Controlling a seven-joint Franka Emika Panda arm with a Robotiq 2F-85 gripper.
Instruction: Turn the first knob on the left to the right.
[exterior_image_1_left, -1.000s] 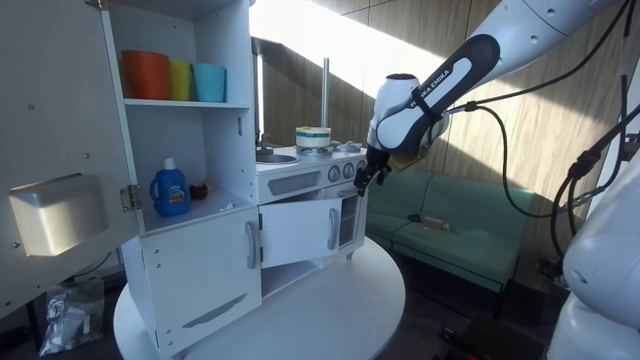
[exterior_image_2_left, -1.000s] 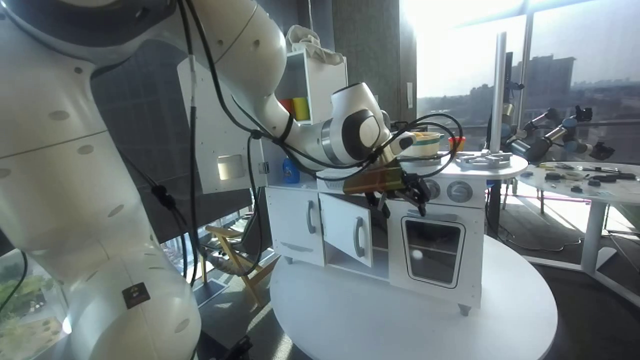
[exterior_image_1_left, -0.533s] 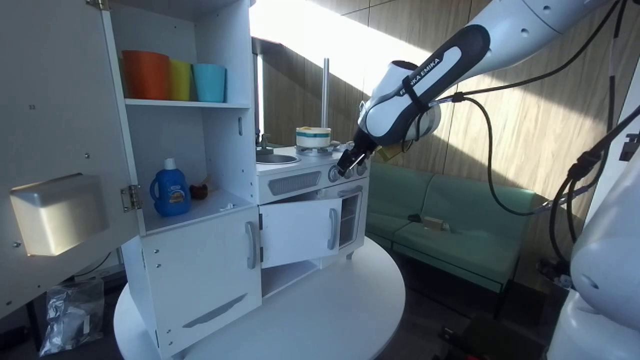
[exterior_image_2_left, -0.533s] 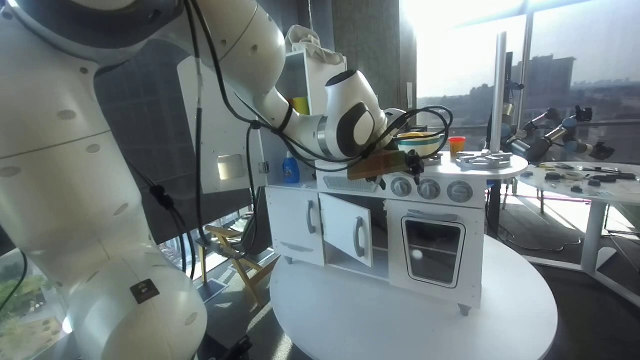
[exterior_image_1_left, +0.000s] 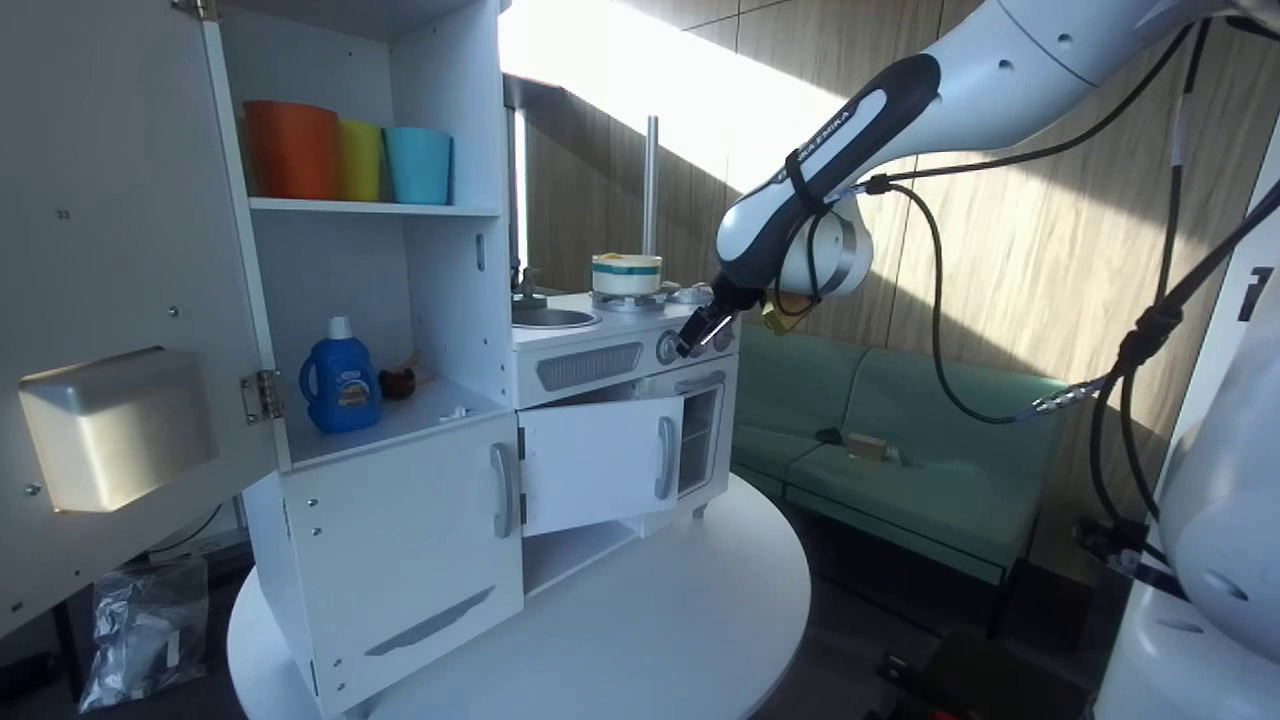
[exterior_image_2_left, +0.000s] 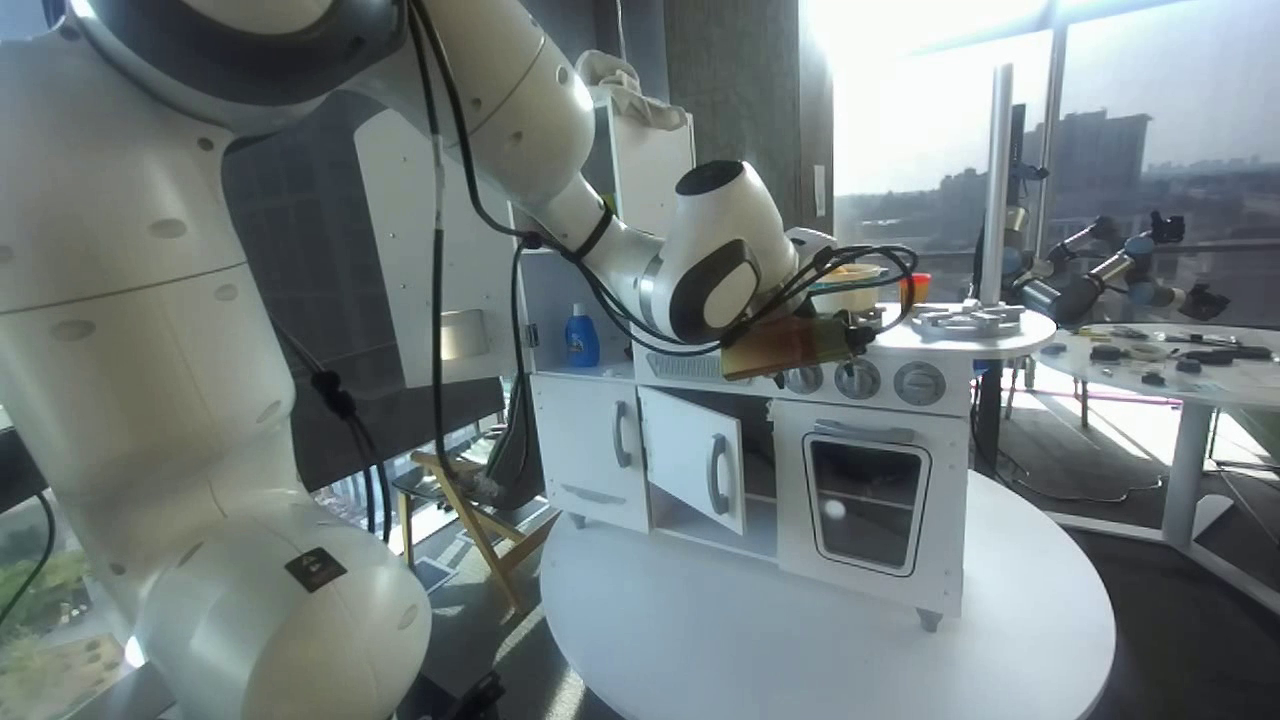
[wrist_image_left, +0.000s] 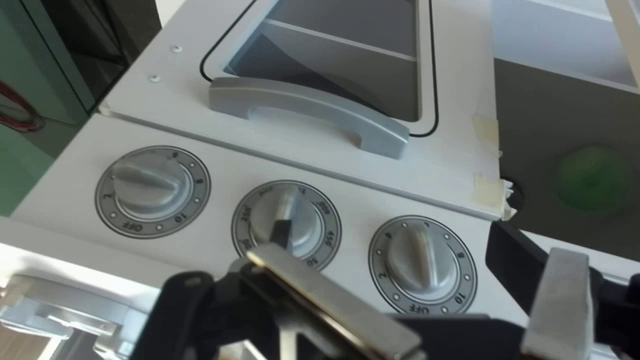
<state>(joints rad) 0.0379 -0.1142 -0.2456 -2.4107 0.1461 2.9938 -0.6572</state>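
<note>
Gripper: fingers wide apart, holding nothing | step: likely alignment on knob, lower right of wrist view | next: probably advance, close, twist right

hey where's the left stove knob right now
In the upside-down wrist view, the left knob is rightmost of three, next to the middle knob, framed by the open gripper.

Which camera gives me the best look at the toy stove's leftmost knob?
The wrist view: it shows the leftmost knob, rightmost of the three there, large and framed by the open gripper, its dial mostly readable, though upside down. In both exterior views the knob is small and partly covered, its markings unreadable.
</note>
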